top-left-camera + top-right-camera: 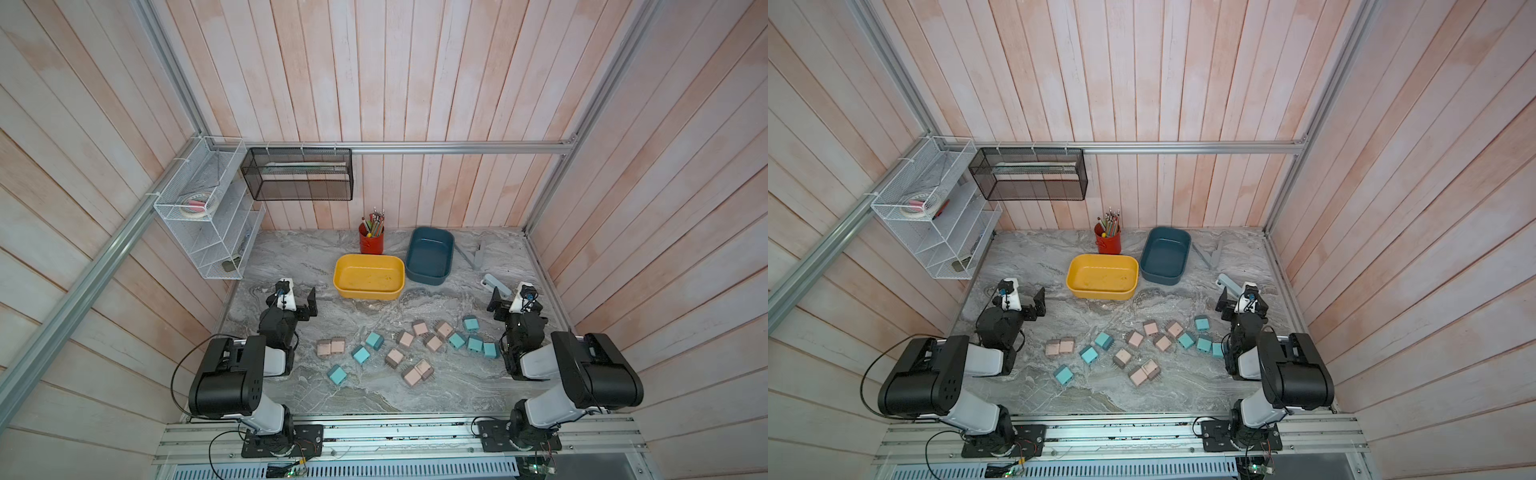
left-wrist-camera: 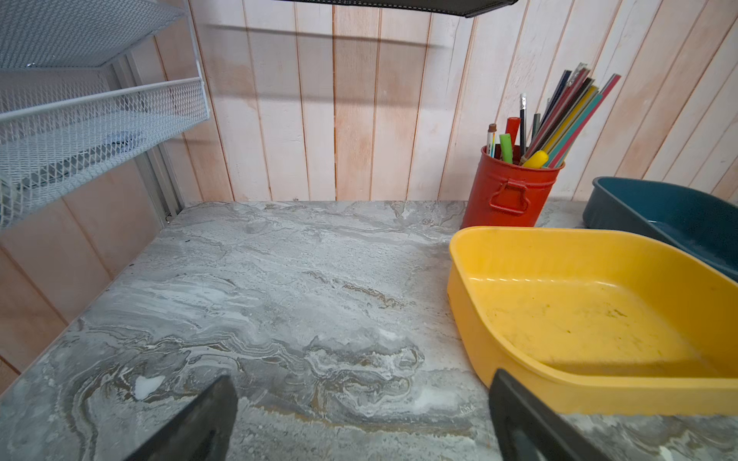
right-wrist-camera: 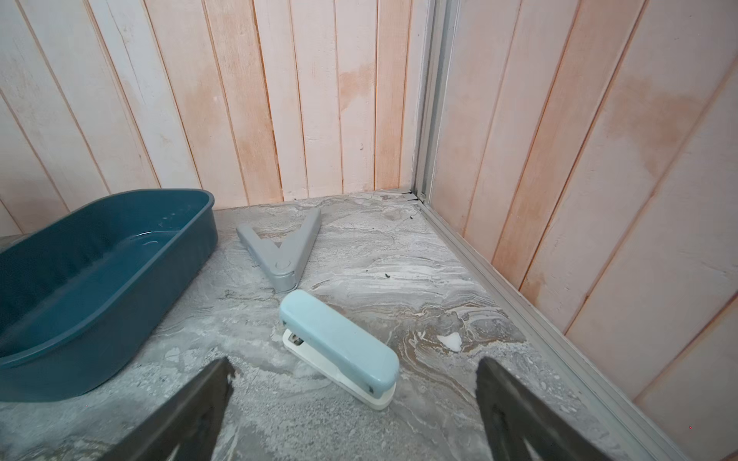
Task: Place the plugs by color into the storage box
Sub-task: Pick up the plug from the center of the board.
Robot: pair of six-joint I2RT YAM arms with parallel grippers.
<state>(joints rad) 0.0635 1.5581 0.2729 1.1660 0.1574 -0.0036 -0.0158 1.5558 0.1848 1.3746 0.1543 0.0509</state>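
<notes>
The gray marble table [image 1: 374, 395] fills the lower middle of both top views, walled in by pale wooden boards. A white wire rack [image 1: 208, 216] hangs at the left of the frame, and a black mesh basket [image 1: 297, 174] hangs beside it on the back wall.

The two robot arms rise from the bottom edge. The left gripper [image 2: 361, 379] sits at the left of the table near the yellow box, its fingers spread wide and holding nothing. The right gripper [image 3: 355, 361] sits at the right of the table, also spread wide and empty.

The yellow box [image 1: 368, 257] lies in the center of the frame, with the dark blue box [image 1: 430, 255] just to its right and slightly higher. Both are empty. A red cup [image 1: 371, 243] full of pencils [image 2: 559, 119] stands right above the yellow box.

A light blue stapler [image 3: 339, 347] lies on the table just ahead of the right gripper, clear of both fingers. A gray folding tool [image 3: 279, 255], opened in a V, lies above it beside the blue box.

The plugs are all scattered on the table in the lower middle of the frame, between the arms and below the boxes. Nine are pink, such as a touching pair [image 1: 331, 347] at the left. Seven are teal, with a cluster of four [image 1: 474, 344] near the right arm.
</notes>
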